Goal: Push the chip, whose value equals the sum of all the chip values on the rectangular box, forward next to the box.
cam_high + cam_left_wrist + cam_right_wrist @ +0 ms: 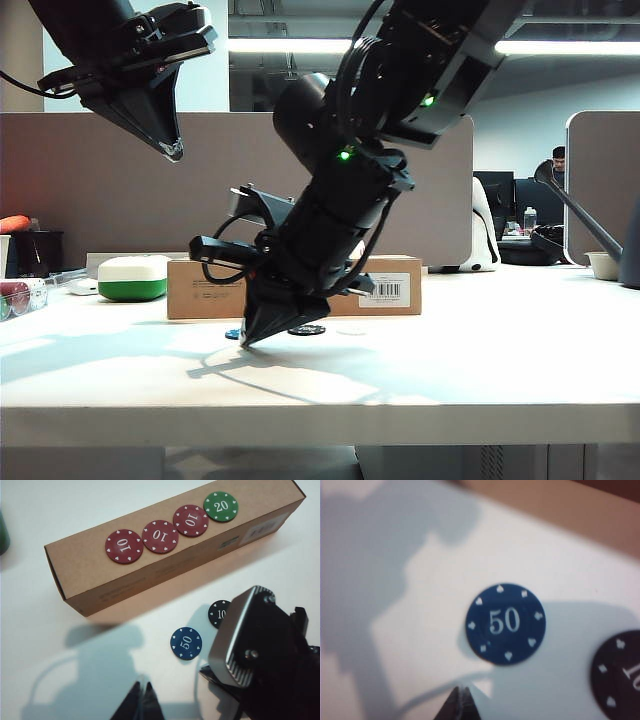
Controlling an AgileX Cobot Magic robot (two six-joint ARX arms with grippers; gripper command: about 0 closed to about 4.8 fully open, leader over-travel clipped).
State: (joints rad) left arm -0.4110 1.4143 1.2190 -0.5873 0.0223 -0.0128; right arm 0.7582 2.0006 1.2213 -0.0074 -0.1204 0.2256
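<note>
Closed and empty, the right pincer [461, 696] is set just behind the small flat blue 50 chip [505, 623], the long brown cardboard box [170, 545] lying straight beyond it, while the closed, empty left pincer [172, 150] is held high

Bright overhead light, blurry close-up
</note>
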